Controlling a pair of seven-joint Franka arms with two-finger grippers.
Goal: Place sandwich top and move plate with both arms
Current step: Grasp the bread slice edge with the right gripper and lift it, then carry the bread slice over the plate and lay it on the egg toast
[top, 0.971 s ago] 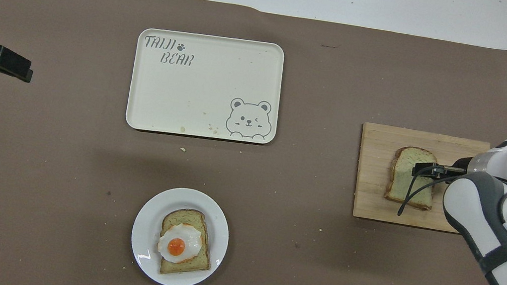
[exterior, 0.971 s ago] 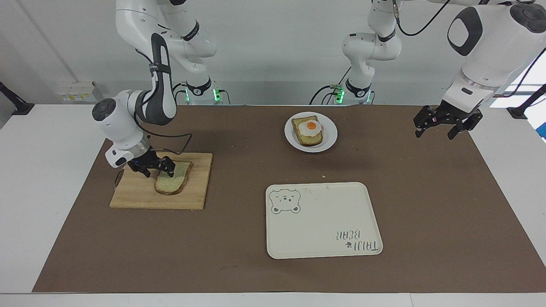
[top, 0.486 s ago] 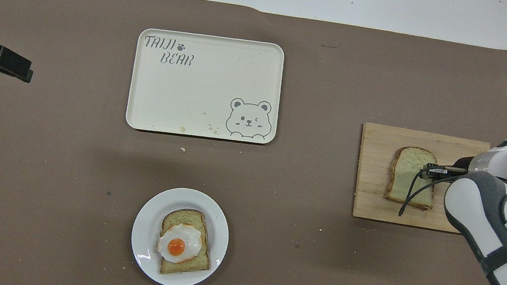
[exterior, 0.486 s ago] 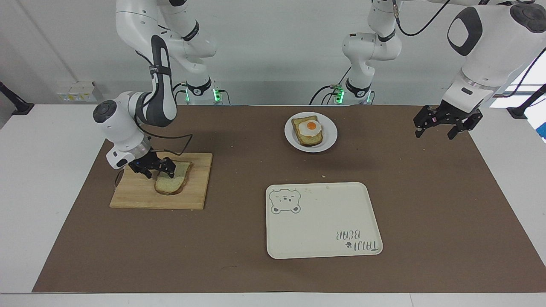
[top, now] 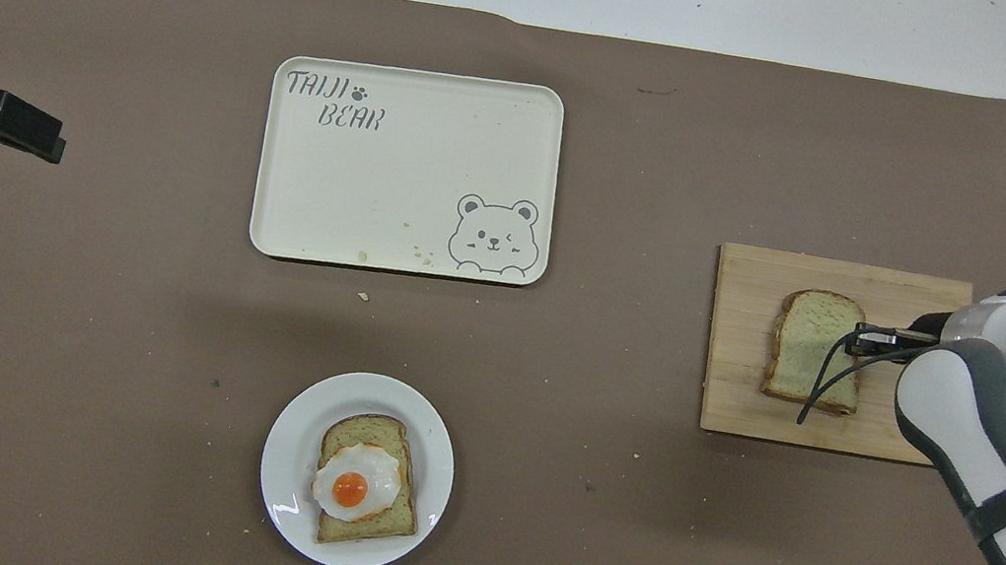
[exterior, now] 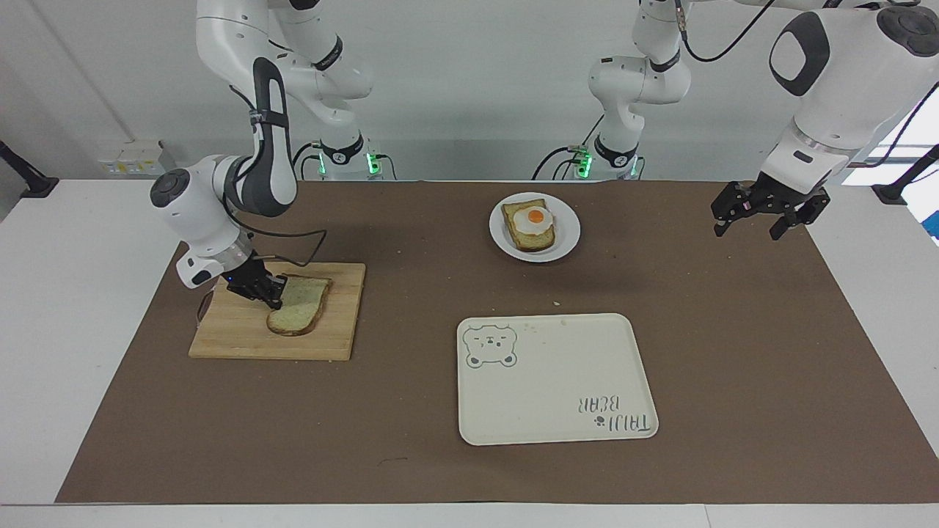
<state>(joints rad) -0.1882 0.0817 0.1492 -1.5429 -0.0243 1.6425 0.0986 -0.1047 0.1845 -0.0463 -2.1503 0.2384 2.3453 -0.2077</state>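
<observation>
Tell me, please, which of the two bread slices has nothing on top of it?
The sandwich top on the wooden board, at the right gripper; the slice on the plate carries a fried egg.

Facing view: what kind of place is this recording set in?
Probably a robotics lab staged as a kitchen: two table-mounted arms, a brown mat over the white table, and an egg toast on a plate.

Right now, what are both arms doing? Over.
Right gripper shut on sandwich top, on wooden board. Left gripper open, waiting above the mat. Plate with egg toast untouched. Path clear.

Bear tray (exterior: 557, 381), wooden board (exterior: 220, 341), apparently crumbs.
</observation>
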